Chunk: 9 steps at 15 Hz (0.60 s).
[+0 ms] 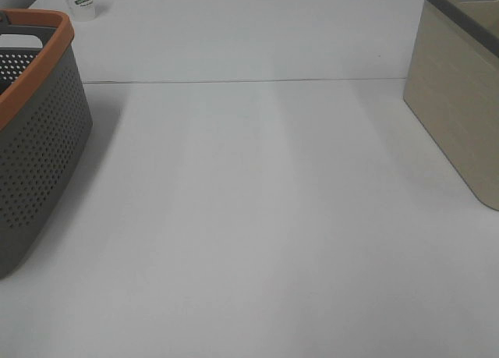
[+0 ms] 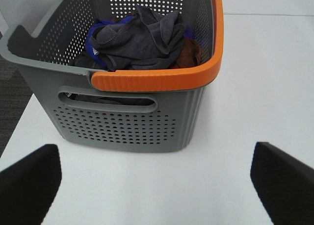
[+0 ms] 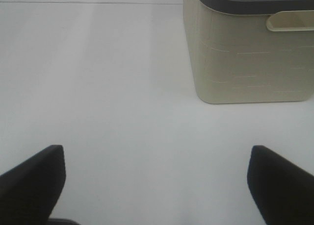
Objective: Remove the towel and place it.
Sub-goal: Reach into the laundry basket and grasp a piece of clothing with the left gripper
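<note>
The charcoal-grey towel (image 2: pixel 142 38) lies crumpled on top of other cloths inside the grey perforated basket (image 2: pixel 132 122) with the orange rim. That basket also shows at the left edge of the exterior high view (image 1: pixel 35 132); the towel is hidden there. My left gripper (image 2: pixel 157 186) is open and empty, over the table a short way in front of the basket. My right gripper (image 3: pixel 157 183) is open and empty, over bare table in front of the beige basket (image 3: pixel 250 53). Neither arm shows in the exterior high view.
The beige basket (image 1: pixel 460 101) with a dark grey rim stands at the right edge of the white table (image 1: pixel 257 217). A blue cloth (image 2: pixel 93 43) and a brown cloth (image 2: pixel 189 53) lie under the towel. A white cup (image 1: pixel 80 1) stands at the back left.
</note>
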Motion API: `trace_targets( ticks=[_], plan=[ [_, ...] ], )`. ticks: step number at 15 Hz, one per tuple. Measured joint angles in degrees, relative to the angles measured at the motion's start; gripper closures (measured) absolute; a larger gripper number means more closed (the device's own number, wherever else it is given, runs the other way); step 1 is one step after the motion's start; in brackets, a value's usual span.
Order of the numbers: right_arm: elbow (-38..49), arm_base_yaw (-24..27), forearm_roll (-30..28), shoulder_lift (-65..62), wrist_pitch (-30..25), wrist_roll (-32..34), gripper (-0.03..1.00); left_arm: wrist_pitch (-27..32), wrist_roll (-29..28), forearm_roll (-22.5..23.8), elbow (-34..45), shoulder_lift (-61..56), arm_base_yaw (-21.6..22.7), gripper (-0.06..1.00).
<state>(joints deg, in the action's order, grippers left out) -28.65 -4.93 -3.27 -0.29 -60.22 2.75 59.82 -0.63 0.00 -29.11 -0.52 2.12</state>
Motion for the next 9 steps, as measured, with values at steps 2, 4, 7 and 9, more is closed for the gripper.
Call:
trace_targets(
  ticks=[2, 4, 7, 9],
  plan=[
    [0.0, 0.0, 0.0, 0.0, 0.0, 0.0, 0.0, 0.0, 0.0, 0.0, 0.0, 0.0, 0.0, -0.04],
    [0.0, 0.0, 0.0, 0.0, 0.0, 0.0, 0.0, 0.0, 0.0, 0.0, 0.0, 0.0, 0.0, -0.04],
    [0.0, 0.0, 0.0, 0.0, 0.0, 0.0, 0.0, 0.0, 0.0, 0.0, 0.0, 0.0, 0.0, -0.04],
    [0.0, 0.0, 0.0, 0.0, 0.0, 0.0, 0.0, 0.0, 0.0, 0.0, 0.0, 0.0, 0.0, -0.04]
  ],
)
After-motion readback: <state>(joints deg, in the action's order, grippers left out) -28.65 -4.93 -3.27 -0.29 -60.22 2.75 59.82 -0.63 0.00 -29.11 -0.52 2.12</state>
